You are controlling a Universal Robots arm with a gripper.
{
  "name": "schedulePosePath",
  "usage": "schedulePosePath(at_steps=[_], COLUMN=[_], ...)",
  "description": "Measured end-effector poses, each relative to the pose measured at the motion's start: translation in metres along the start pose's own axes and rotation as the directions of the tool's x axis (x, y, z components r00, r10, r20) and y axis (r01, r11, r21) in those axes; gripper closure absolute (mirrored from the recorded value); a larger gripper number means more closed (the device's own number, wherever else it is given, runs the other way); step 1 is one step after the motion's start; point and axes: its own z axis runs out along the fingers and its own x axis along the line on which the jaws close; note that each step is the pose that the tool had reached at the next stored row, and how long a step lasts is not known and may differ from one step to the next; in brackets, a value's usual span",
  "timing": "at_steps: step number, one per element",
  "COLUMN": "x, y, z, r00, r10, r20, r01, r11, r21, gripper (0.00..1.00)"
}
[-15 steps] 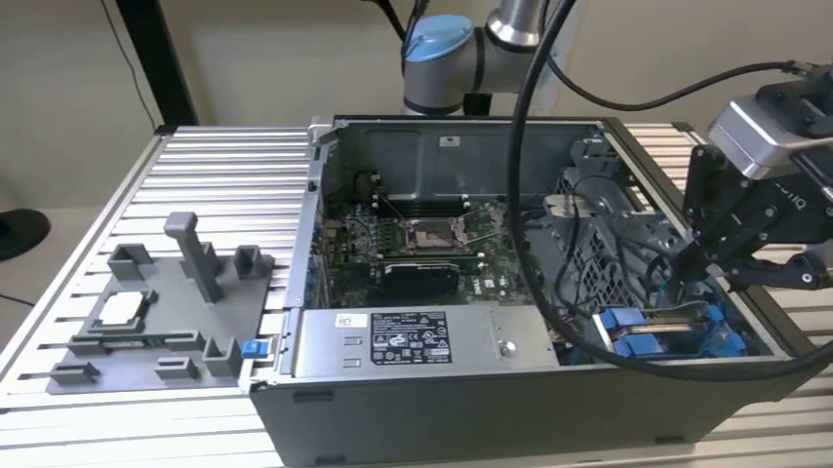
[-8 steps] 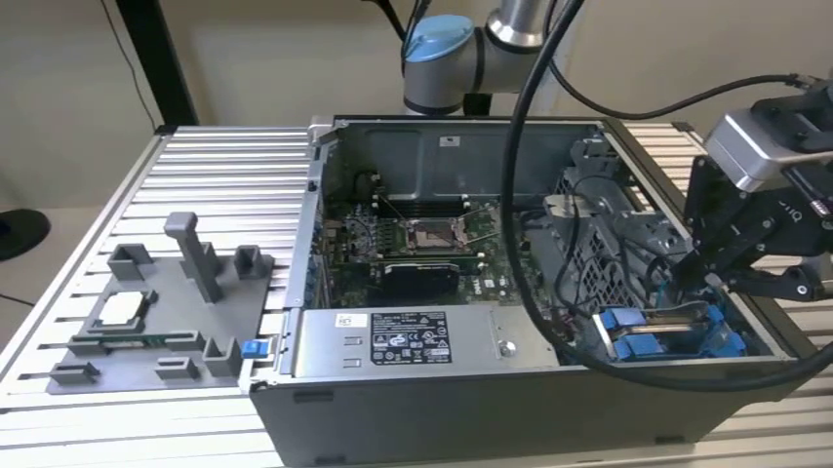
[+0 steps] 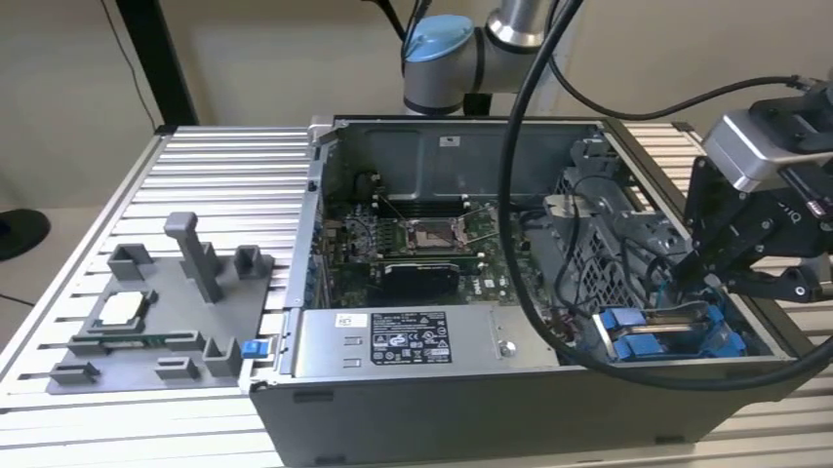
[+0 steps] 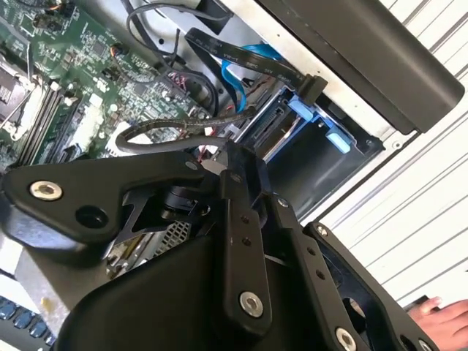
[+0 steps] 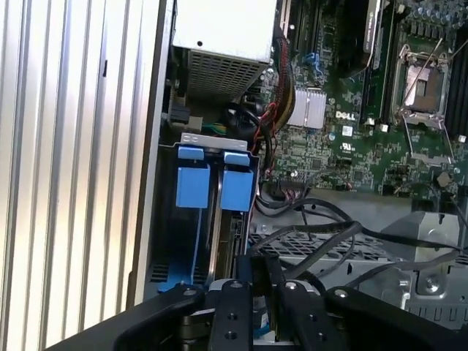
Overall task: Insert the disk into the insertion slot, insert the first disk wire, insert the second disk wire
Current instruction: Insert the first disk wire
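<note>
In the exterior view the open computer case (image 3: pixel 456 390) stands on the table. My gripper (image 3: pixel 703 288) hangs over its corner at the exterior view's right. The insertion slot (image 3: pixel 625 343) with blue rails lies there, and the silver-grey disk (image 3: pixel 670 320) sits between the rails. In the first wrist view the slot's blue tabs (image 5: pixel 191 186) flank the disk's edge (image 5: pixel 218 241). My gripper (image 5: pixel 259 263) is shut just above them; what it pinches is hidden. In the second wrist view a black wire with a plug (image 4: pixel 314 84) and a blue flat wire (image 4: pixel 238 73) lie loose over the disk (image 4: pixel 274 128).
A grey power supply (image 3: pixel 390 341) fills the case's front and the motherboard (image 3: pixel 416 244) lies behind it. A perforated metal cage (image 5: pixel 329 248) with loose cables is next to the slot. A grey fixture plate (image 3: pixel 143 322) sits at the exterior view's left. A person's hand (image 4: pixel 446 318) rests near the case.
</note>
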Motion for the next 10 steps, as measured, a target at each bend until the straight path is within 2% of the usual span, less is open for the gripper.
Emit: schedulePosePath(at_steps=[10], x=[0.0016], y=[-0.0034], z=[0.0073], r00=[0.9991], r10=[0.042], r20=[0.0010], r01=[-0.042], r11=[0.9991], r21=[0.0073], gripper=[1.00])
